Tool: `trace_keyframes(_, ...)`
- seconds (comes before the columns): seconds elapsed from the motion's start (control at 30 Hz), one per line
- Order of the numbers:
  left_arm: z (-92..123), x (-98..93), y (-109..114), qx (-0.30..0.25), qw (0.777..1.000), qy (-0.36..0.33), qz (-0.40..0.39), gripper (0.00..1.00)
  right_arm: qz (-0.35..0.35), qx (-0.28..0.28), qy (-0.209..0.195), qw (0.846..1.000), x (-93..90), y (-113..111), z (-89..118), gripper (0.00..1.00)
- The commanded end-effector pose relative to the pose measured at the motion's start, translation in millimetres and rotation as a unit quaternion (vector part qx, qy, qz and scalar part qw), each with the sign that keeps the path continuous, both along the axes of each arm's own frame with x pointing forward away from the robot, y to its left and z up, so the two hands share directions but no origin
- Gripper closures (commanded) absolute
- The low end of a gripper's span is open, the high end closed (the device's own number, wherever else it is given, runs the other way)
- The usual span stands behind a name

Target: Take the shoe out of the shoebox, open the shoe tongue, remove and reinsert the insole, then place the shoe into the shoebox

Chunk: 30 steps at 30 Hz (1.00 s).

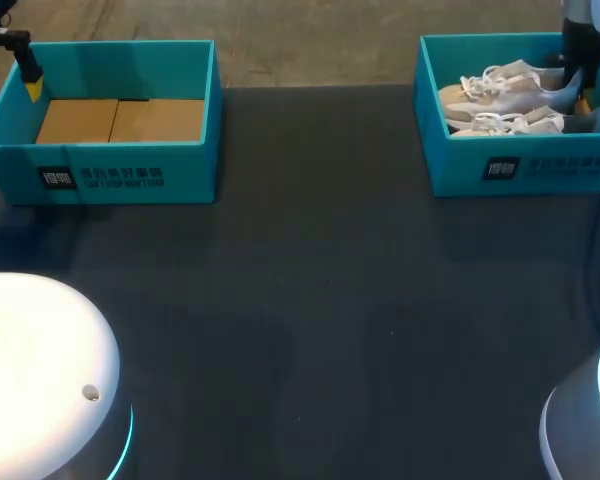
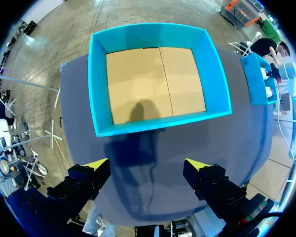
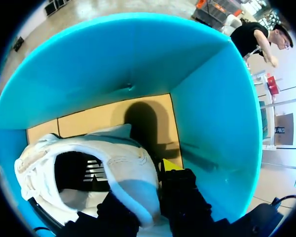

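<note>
Right gripper (image 3: 145,182) is down inside the shoebox (image 1: 520,170), clamped on the heel of a pale shoe (image 3: 130,170). One finger sits inside the shoe's opening. The other, showing its yellow tip, presses on the outside of the heel collar, so the heel wall is pinched between them. The shoe lies on the shoebox's cardboard floor with its heel toward the shoebox's right wall and its toe toward the left wall. The opening faces up toward the wrist, and a dark interior is visible. From the head view, the gripper stands at the heel end of the shoe nearer the shoebox's far wall. A second shoe (image 1: 505,122) lies beside it, nearer the shoebox's front wall, pointing the same way. White laces show on both shoes; the state of the tongue cannot be determined. The shoebox stands at the far right of the dark table (image 1: 310,300). Well apart from it to the left, at the same depth, is a second teal box (image 1: 130,175) showing a bare cardboard floor. Left gripper (image 2: 147,165) is far from the shoebox, at the second box. Its fingers are spread wide with nothing between them.
</note>
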<state>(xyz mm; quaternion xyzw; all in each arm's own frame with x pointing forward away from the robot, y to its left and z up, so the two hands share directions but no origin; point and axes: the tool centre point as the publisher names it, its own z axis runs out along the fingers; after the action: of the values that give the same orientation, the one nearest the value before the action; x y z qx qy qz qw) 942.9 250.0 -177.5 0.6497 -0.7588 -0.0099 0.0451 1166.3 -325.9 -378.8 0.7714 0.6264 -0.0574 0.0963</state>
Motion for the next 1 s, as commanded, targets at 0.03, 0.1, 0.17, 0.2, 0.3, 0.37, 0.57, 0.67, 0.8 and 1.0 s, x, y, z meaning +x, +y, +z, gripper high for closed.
trace_keyframes(0.03,0.1,-1.7,0.0,0.001,1.0,-0.001,0.0,0.0,-0.002,-0.004,0.005,1.0,3.2,2.1,-2.3,1.0)
trace_keyframes(0.1,0.1,-1.7,0.0,0.001,1.0,-0.001,0.0,0.0,-0.002,-0.005,0.005,1.0,3.2,2.4,-2.5,1.0)
trace_keyframes(0.17,0.1,-1.7,0.0,0.001,1.0,-0.001,0.0,0.0,-0.002,-0.006,0.006,1.0,3.2,2.5,-2.5,1.0)
trace_keyframes(0.2,0.1,-1.7,0.0,0.001,1.0,-0.001,0.0,0.0,-0.001,-0.006,0.006,1.0,3.2,2.5,-2.4,1.0)
trace_keyframes(0.3,0.1,-1.7,0.0,0.001,1.0,-0.001,0.0,0.0,0.0,-0.002,0.006,1.0,3.6,1.0,-2.9,0.84)
trace_keyframes(0.37,0.1,-1.7,0.0,0.001,1.0,-0.001,0.0,0.0,0.0,0.002,0.007,1.0,3.8,0.1,-3.2,0.79)
trace_keyframes(0.57,0.1,-1.7,0.0,0.001,1.0,-0.001,0.0,0.0,0.002,0.005,0.005,1.0,3.6,-0.6,-0.5,0.76)
trace_keyframes(0.67,0.1,-1.7,0.0,0.001,1.0,-0.001,0.0,0.0,0.003,0.004,0.003,1.0,3.1,-0.8,1.5,0.67)
trace_keyframes(0.8,0.1,-1.7,0.0,0.001,1.0,-0.001,0.0,0.0,0.003,0.003,0.001,1.0,2.6,-1.5,4.7,0.67)
trace_keyframes(1.0,0.1,-1.7,0.0,0.001,1.0,-0.001,0.0,0.0,0.006,0.003,-0.001,1.0,1.7,-0.1,6.7,0.56)
